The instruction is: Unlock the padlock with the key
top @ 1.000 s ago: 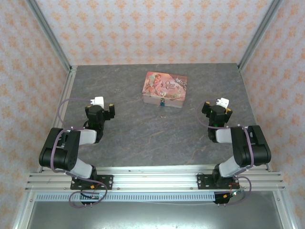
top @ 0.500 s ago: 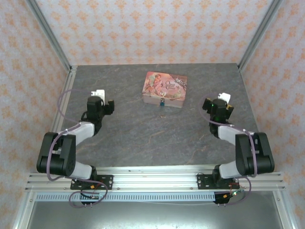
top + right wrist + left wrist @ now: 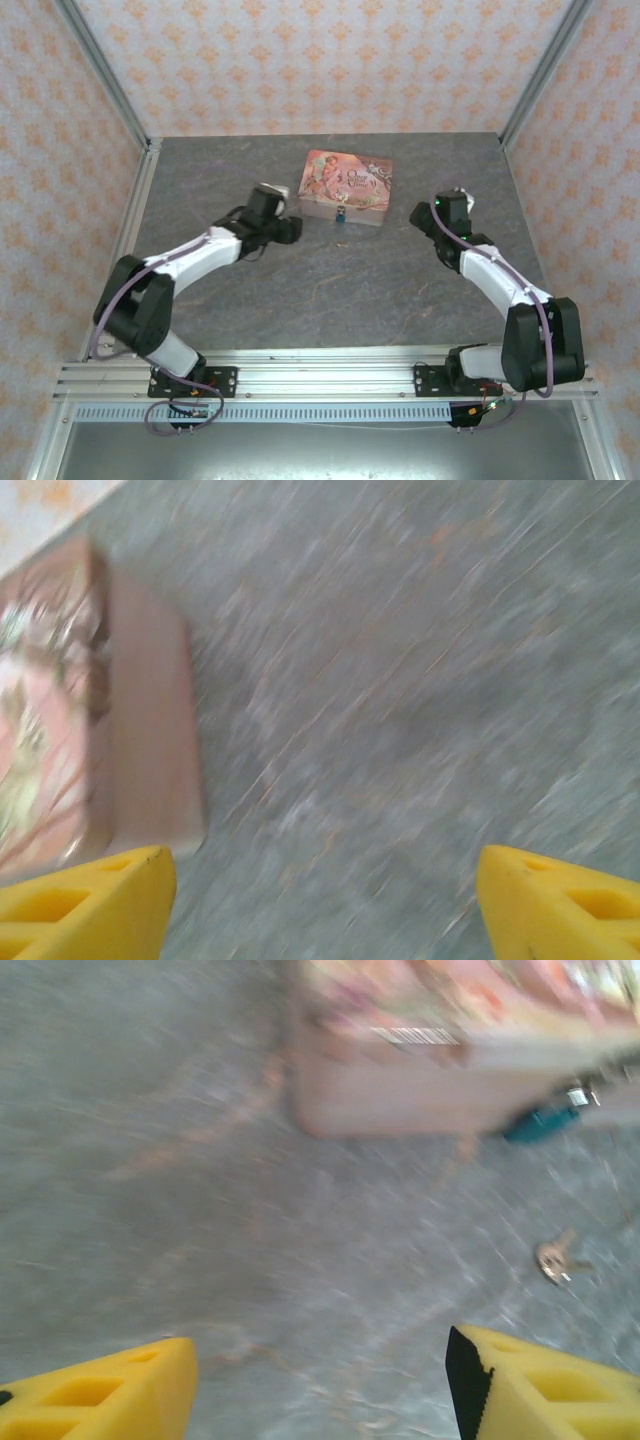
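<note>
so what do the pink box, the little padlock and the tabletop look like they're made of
Pink box: likely printed tin, with a glossy illustrated lid over plain sides.
Padlock: teal body, perhaps painted metal or plastic; too blurred to tell.
Tabletop: matte grey stone-look surface with pale veins, probably laminate.

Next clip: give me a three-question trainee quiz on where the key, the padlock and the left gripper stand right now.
1. True or false: the left gripper holds the key.
2. Pick one: the padlock is A) on the lid of the pink tin, B) at the tin's front wall, C) in the left gripper.
3. Fill in: the key lies on the ___.

Key:
1. False. The left gripper is open with nothing between its fingers, and the key lies loose.
2. B.
3. table, in front of the tin and apart from the padlock.
</note>
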Robot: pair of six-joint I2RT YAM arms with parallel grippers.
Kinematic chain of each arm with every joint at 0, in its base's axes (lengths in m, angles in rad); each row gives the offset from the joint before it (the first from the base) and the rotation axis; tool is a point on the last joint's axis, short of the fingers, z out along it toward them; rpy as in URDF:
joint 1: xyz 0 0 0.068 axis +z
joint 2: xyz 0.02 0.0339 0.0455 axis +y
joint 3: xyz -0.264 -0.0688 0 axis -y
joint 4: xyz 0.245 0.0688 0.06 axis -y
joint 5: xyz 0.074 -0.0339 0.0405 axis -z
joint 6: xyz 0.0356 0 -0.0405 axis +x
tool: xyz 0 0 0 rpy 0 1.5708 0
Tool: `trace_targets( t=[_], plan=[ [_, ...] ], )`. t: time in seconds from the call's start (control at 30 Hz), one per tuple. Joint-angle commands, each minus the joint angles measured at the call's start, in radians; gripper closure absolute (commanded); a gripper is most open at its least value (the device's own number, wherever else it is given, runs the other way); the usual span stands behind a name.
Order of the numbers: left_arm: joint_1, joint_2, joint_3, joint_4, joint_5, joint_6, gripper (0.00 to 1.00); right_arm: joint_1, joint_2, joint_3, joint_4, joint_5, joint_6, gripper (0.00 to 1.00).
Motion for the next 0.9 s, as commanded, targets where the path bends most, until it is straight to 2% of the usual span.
trace_targets(
  t=[0.0,0.07,0.13,0.23,0.37,0.53,0.87],
  plan=[
    [-0.11,0.098,0.092,-0.063,-0.089,-0.067,0.39,0.062,0.008,-0.017,-0.079,-0.054,0.08,0.22],
    [-0.142,0.166,0.135,-0.051,-0.078,-0.096,0.49,0.092,0.014,-0.027,-0.092,-0.047,0.09,0.22],
    [-0.163,0.215,0.162,-0.033,-0.074,-0.124,0.53,0.107,0.017,-0.046,-0.095,-0.052,0.105,0.22],
    [-0.192,0.266,0.195,-0.006,-0.086,-0.135,0.53,0.118,0.012,-0.086,-0.09,-0.068,0.124,0.22],
    [-0.21,0.342,0.258,-0.021,-0.102,-0.122,0.53,0.121,0.01,-0.125,-0.08,-0.1,0.126,0.28],
    [-0.209,0.365,0.287,-0.023,-0.152,-0.125,0.57,0.121,0.014,-0.13,-0.083,-0.119,0.118,0.28],
    [-0.209,0.421,0.32,-0.041,-0.141,-0.133,0.67,0.121,0.01,-0.123,-0.085,-0.122,0.109,0.28]
  ],
)
